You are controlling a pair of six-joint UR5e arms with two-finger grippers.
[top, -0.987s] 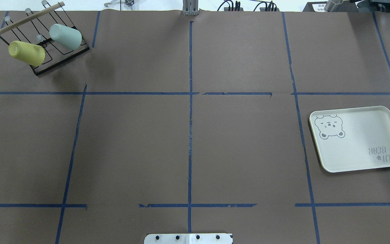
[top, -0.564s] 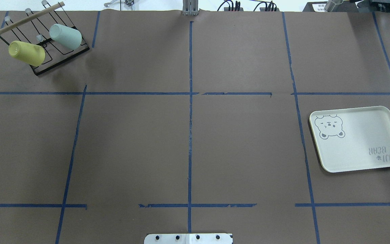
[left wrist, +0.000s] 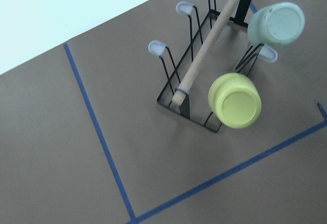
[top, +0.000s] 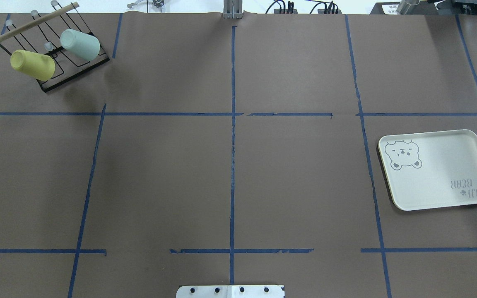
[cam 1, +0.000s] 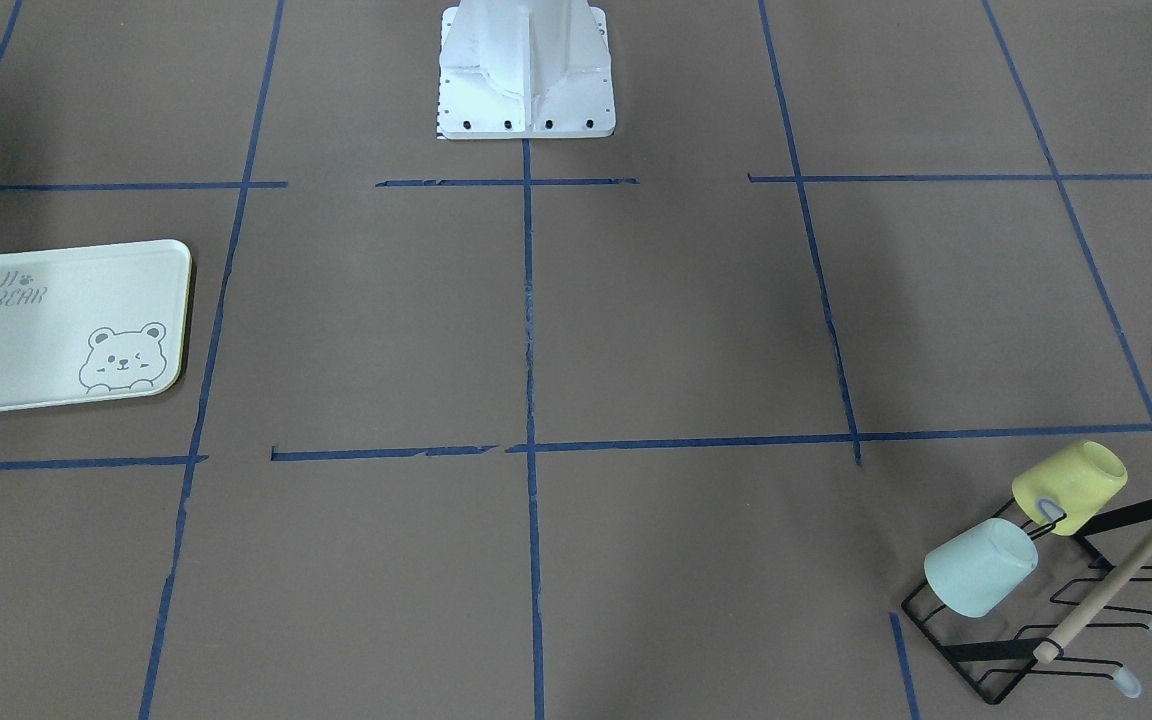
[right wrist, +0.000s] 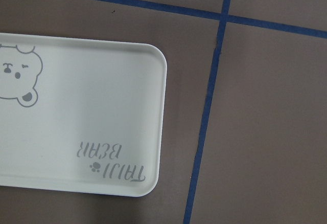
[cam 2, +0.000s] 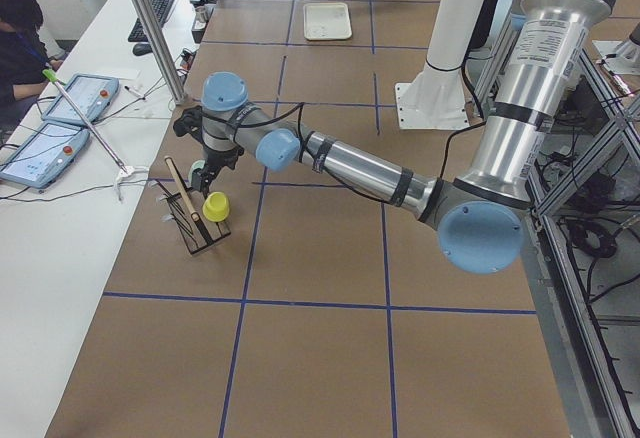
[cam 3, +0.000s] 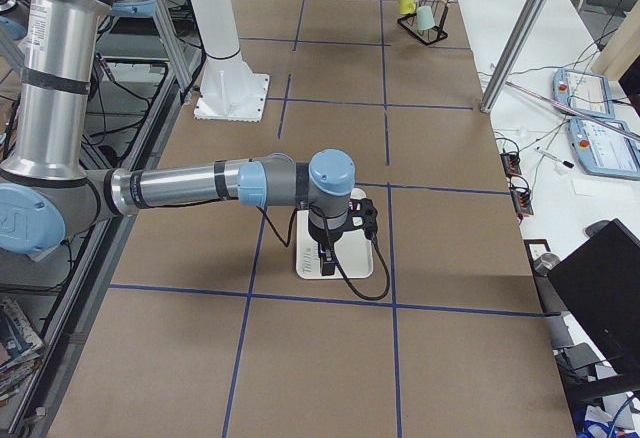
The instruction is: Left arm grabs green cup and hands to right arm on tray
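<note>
Rack [top: 33, 23] with two cups [top: 80, 44] [top: 32, 65] far left; tray [top: 441, 165] well apart, right.

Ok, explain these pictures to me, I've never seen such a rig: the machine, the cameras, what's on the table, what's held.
The machine is two robot arms at a brown table, each ending in a two-finger claw. Two pictures look down on the table, one from behind the robot and one facing it. Two are taken from the table's ends: one shows the left arm reaching over a black wire rack, the other the right arm above a cream tray with a bear drawing. The last two come from cameras on the wrists, looking down at the rack and the tray. A green cup and a yellow cup hang tilted on the rack. Neither arm holds a cup. Whether the left claw and right claw are open is not clear.
</note>
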